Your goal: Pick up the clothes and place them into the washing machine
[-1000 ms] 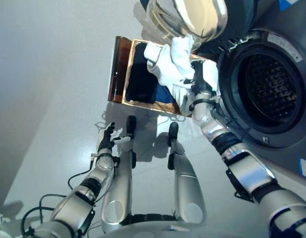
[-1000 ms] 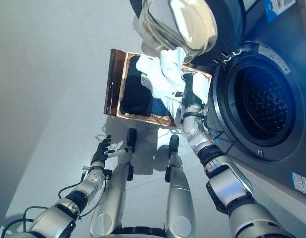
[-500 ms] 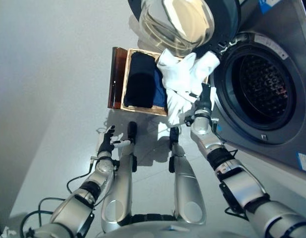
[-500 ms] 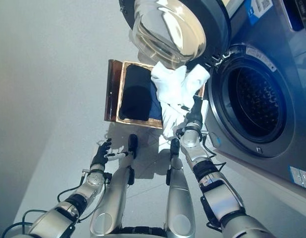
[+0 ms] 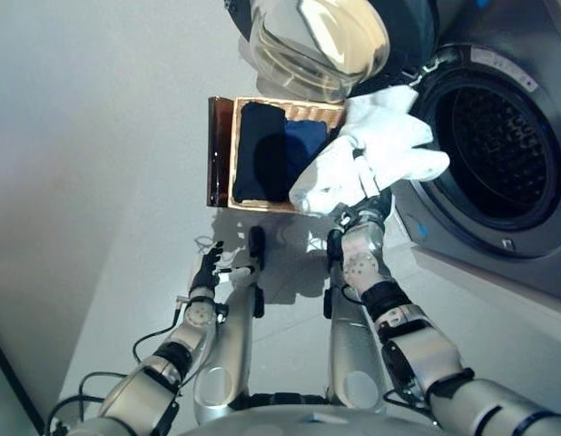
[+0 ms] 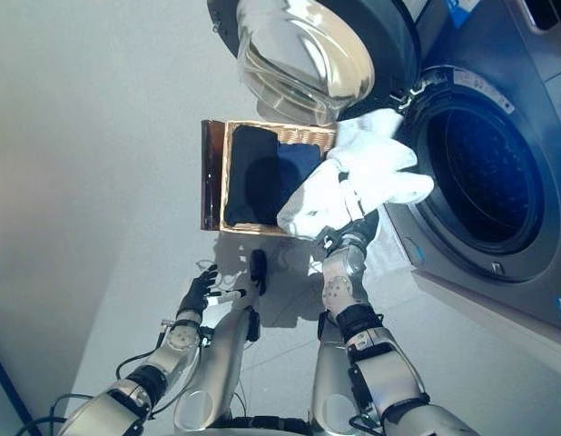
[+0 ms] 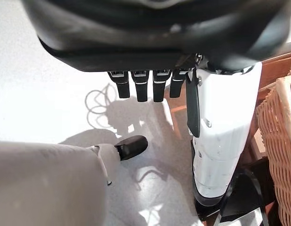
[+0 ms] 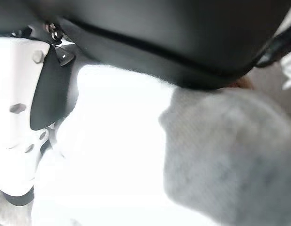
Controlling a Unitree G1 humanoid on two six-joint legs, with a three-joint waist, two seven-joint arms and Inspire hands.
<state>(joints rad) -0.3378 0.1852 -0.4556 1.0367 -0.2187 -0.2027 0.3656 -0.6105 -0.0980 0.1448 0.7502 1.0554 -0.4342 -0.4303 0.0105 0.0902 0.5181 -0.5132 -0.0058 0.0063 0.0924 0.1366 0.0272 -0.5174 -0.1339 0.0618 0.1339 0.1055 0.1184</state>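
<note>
White garment (image 5: pixel 376 154) is held aloft by the right hand (image 5: pixel 369 193), right of centre in the left eye view. It bunches above and around the hand. One end hangs down over the lower right corner of the basket (image 5: pixel 221 153); the other end reaches right, across the rim of the washing machine (image 5: pixel 535 254) opening. In the right wrist view the white cloth (image 8: pixel 122 150) fills the space past the palm and lies against the white-covered thumb. The right hand's fingers are clenched on this garment.

Dark blue clothes (image 5: pixel 267 150) lie inside the basket, which sits on a brown wooden stand at upper centre of the frame, just left of the machine. The basket is woven wicker with the brown stand showing on its left.

The machine occupies the upper right of the frame. Its round door (image 5: pixel 317 41) stands swung open at top centre, above the basket. The drum (image 5: pixel 498 145) is dark; what it contains cannot be told.

The left hand (image 5: pixel 208 269) hangs low at lower left of centre, above the bare floor, well apart from the basket and the clothes. In the left wrist view its fingers (image 7: pixel 138 87) are straight and released, holding nothing, with the wicker edge (image 7: pixel 277 141) visible at the right side.
</note>
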